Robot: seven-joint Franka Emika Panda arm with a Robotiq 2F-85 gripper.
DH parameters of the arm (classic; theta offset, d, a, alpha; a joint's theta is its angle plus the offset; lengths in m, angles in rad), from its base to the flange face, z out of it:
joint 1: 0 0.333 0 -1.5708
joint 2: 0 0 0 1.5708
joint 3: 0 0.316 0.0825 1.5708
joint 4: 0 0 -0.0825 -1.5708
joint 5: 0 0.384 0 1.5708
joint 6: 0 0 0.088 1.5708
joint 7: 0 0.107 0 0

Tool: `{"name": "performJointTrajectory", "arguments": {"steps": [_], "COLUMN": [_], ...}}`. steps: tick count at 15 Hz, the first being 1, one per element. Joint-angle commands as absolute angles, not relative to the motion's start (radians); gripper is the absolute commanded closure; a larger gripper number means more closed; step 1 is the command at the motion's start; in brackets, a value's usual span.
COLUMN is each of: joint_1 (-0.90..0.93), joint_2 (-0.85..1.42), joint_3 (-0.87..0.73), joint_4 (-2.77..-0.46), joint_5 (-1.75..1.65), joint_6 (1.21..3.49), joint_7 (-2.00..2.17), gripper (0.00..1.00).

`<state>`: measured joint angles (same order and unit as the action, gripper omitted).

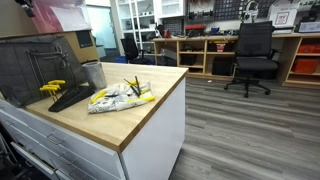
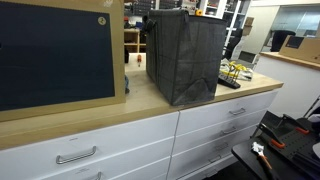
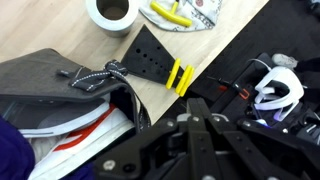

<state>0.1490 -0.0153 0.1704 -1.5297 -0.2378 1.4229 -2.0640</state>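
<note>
The grey bag (image 3: 50,85) stands upright on the counter (image 3: 235,45), so its mouth faces up and is reachable from above. Its handle (image 3: 100,75) falls loose over the rim. The gripper (image 3: 195,135) hangs high above this rim, its fingers pressed together, and I see nothing between them. Just beside the bag, toward the counter's edge, a black holder (image 3: 155,60) with yellow keys lies flat. A metal cup (image 3: 112,12) stands further off.

A grey bag (image 2: 186,55) stands upright on the wooden counter (image 2: 140,102).
</note>
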Motion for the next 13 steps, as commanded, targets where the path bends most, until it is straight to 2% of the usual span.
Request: {"name": "performJointTrajectory", "arguments": {"steps": [1, 4, 13], "joint_1": [0.16, 0.172, 0.171], "joint_2": [-0.008, 0.003, 0.005], "joint_3": [0.173, 0.183, 0.183], "joint_4": [-1.522, -1.522, -1.52], "joint_5": [-0.226, -0.216, -0.216], "joint_6": [1.396, 1.366, 1.363], "joint_7": [-2.022, -1.973, -1.973], "gripper": [0.97, 0.75, 0.74]}}
